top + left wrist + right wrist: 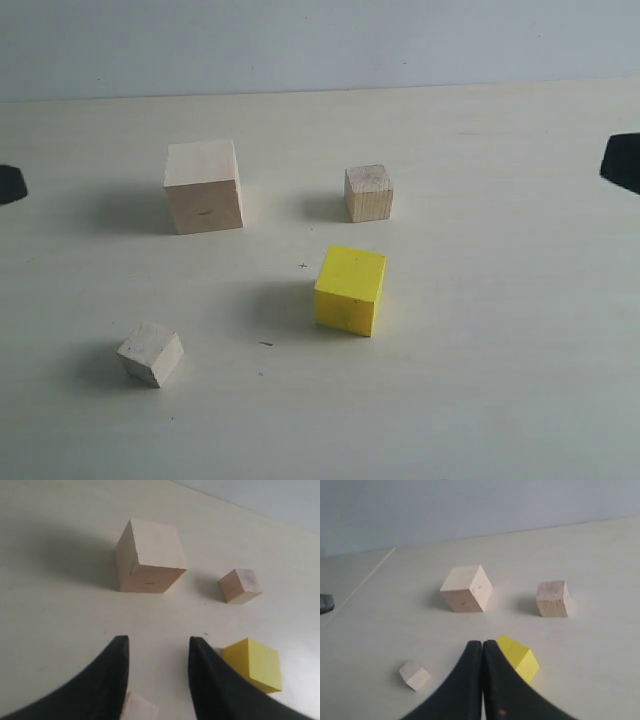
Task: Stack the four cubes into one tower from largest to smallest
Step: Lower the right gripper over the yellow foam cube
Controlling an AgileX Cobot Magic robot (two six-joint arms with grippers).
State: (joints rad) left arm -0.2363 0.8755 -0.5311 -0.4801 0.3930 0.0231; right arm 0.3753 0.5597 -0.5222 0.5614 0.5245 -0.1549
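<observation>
Four cubes sit apart on the pale table, none stacked. The large pale wooden cube stands back left. The tan wooden cube is back middle. The yellow cube is in the centre. The smallest whitish cube lies front left, turned askew. My left gripper is open above the table with nothing between its fingers. My right gripper is shut and empty. In the exterior view only dark bits of the arms show at the left edge and the right edge.
The pale table runs back to a grey wall. A small dark speck lies in front of the yellow cube. A dark object shows at the edge of the right wrist view.
</observation>
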